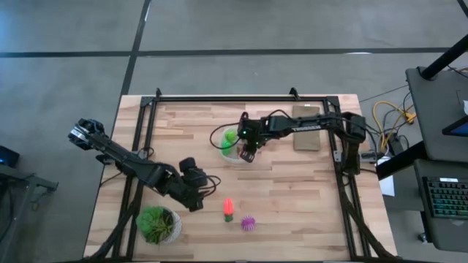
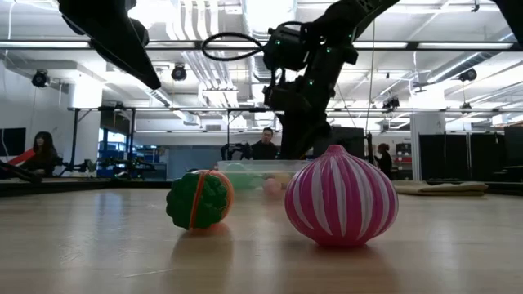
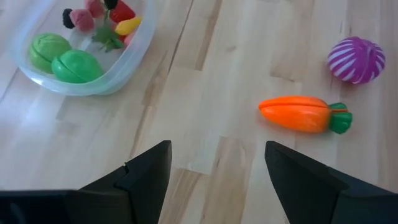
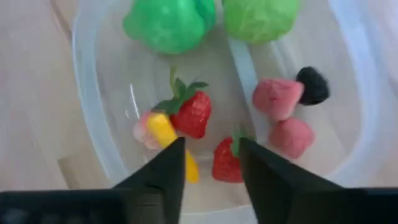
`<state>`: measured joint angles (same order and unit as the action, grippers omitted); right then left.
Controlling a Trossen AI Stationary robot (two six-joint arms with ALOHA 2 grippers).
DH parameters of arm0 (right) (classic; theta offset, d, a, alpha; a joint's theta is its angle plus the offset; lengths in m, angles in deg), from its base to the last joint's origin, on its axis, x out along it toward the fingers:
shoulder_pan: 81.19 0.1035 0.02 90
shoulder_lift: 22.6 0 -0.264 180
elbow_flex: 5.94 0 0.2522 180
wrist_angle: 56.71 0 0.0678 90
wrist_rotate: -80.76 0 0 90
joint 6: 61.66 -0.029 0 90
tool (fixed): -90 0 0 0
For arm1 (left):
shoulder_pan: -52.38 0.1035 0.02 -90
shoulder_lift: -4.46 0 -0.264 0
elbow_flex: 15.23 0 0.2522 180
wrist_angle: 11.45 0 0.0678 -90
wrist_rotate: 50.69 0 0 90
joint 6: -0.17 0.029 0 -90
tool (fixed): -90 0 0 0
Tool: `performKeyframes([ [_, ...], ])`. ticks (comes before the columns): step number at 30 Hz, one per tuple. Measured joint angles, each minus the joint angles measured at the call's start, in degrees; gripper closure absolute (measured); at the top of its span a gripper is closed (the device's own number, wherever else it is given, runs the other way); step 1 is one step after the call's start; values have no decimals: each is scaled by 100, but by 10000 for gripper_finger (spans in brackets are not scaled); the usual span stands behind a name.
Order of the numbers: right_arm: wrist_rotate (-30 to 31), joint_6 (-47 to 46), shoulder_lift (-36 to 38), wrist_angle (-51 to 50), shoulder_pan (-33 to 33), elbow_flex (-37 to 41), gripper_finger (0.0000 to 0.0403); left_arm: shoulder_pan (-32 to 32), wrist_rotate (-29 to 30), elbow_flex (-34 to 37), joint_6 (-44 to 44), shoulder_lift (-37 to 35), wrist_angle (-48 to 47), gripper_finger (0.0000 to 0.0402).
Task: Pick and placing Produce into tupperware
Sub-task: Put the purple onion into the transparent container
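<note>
The tupperware is a clear round container on the table's middle. In the right wrist view it holds two green pieces, strawberries, a yellow piece, pink pieces and a dark berry. My right gripper hangs open just above it, fingers pointing down, one strawberry lying between them. The orange carrot and the purple striped piece lie on the wood near the front. My left gripper is open, raised over the table, left of the carrot.
A leafy green plant in a white pot stands at the near left corner, close to my left arm. A flat brown cloth lies right of the tupperware under my right arm. Bare wood stretches between the tupperware and the carrot.
</note>
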<state>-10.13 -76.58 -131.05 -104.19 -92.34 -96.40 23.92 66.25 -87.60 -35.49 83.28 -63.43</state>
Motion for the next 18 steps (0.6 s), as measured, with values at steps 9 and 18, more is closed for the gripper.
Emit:
performKeyframes([
  [9,-89,1160,720,-912,1063,-166,198,65,-111,0,132,-16,-330,157],
  [18,425,-632,773,-821,2666,-152,197,24,-381,168,1107,-178,122,158],
])
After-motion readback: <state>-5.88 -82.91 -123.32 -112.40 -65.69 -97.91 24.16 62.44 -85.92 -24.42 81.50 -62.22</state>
